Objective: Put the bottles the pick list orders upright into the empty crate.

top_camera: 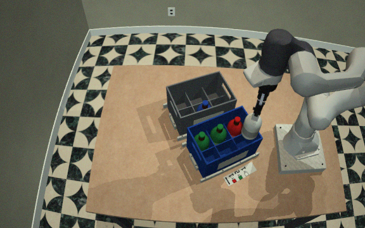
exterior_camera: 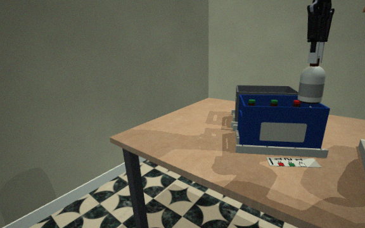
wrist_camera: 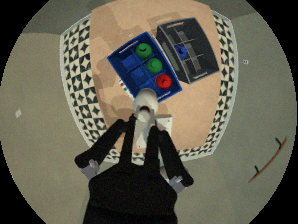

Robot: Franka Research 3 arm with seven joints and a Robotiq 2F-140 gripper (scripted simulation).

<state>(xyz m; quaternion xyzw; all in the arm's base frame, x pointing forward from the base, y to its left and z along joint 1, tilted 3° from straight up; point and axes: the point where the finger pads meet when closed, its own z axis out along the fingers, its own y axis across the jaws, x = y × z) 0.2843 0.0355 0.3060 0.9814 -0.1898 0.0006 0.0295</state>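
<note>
- At the near edge of the table point(exterior_camera: 176, 149), in the exterior view, the pick list point(exterior_camera: 291, 162) lies flat just in front of the blue crate point(exterior_camera: 249, 126). Its small red and green squares show; the numbers are too small to read.
- The blue crate sits on a grey base rail, a grey panel on its front wall. Two green bottles point(top_camera: 202, 140) and point(top_camera: 218, 133) and one red bottle point(top_camera: 235, 126) stand upright in its far row of compartments; the near row holds nothing.
- Above the crate's corner nearest the arm's base plate point(top_camera: 319, 166), the white bottle point(exterior_camera: 311, 83) hangs upright, its bottom about level with the crate rim and over the end compartment beside the red bottle.
- The gripper point(exterior_camera: 315, 61) points straight down and is clamped narrowly on the white bottle's neck.
- Behind, touching or just beside the blue crate, stands the grey crate point(top_camera: 173, 95), with one blue bottle point(top_camera: 204, 105) upright in a middle compartment.
</note>
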